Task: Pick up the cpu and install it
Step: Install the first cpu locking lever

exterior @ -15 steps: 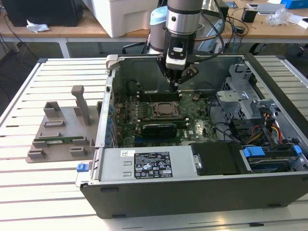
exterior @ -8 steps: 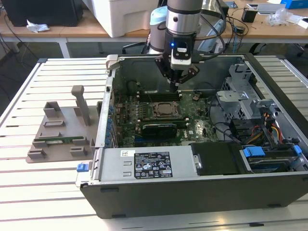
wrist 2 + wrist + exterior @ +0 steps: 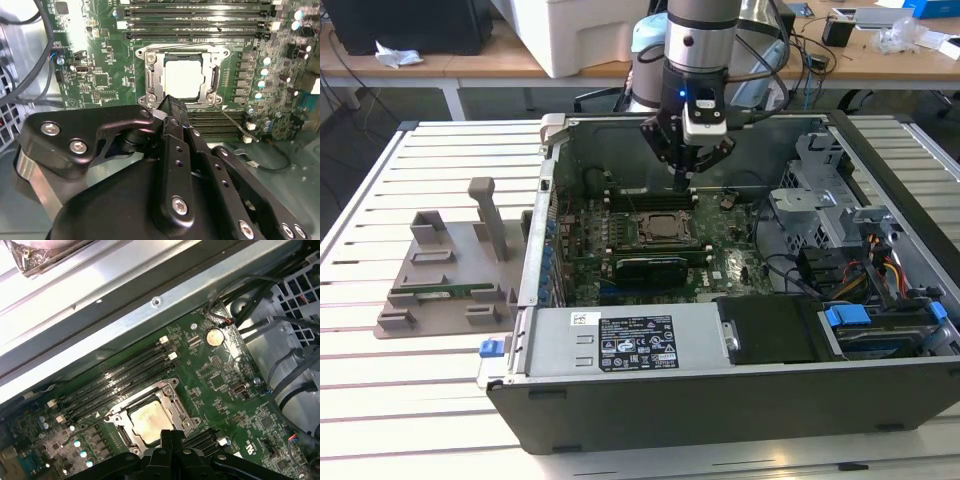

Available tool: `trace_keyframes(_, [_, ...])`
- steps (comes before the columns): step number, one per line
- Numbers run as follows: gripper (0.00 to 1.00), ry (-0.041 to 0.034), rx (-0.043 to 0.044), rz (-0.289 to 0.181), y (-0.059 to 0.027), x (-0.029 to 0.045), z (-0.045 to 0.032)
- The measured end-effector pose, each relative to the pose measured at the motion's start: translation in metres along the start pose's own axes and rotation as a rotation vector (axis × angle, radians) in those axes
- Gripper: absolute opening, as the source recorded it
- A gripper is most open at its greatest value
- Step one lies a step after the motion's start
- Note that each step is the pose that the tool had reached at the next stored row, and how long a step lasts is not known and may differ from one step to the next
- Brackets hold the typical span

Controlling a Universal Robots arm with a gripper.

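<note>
In the exterior view, a grey tray lies on the bench, left of the open case. The arm reaches straight down into the case (jaws clenched, empty), hanging near the cpu, which lies in the socket.

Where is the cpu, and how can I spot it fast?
Look inside the big open computer case, at the green board on its floor. In the board's middle sits a square metal frame, and the cpu lies inside it. It is the flat, shiny silver square; the slots beside it are long, dark and narrow.
</note>
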State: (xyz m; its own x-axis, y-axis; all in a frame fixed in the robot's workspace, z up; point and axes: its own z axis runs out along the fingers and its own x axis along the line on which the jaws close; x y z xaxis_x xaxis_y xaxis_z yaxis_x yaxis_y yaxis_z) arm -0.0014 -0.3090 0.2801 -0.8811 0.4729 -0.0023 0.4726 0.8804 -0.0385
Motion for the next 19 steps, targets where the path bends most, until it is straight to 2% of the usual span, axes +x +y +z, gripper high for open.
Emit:
trace_keyframes(1, [0.11,-0.0009,-0.0001,-0.023,0.0000,0.0000,0.0000])
trace_keyframes(7, [0.11,-0.0037,-0.0002,-0.095,0.0000,0.0000,0.0000])
trace_keyframes(11, [0.11,-0.0070,-0.0004,-0.182,0.0000,0.0000,0.0000])
trace_keyframes(15, [0.11,-0.0090,-0.0005,-0.234,0.0000,0.0000,0.0000])
trace_keyframes(18, [0.11,-0.0112,-0.0007,-0.290,0.0000,0.0000,0.0000])
trace_keyframes(19, [0.11,-0.0125,-0.0010,-0.323,0.0000,0.0000,0.0001])
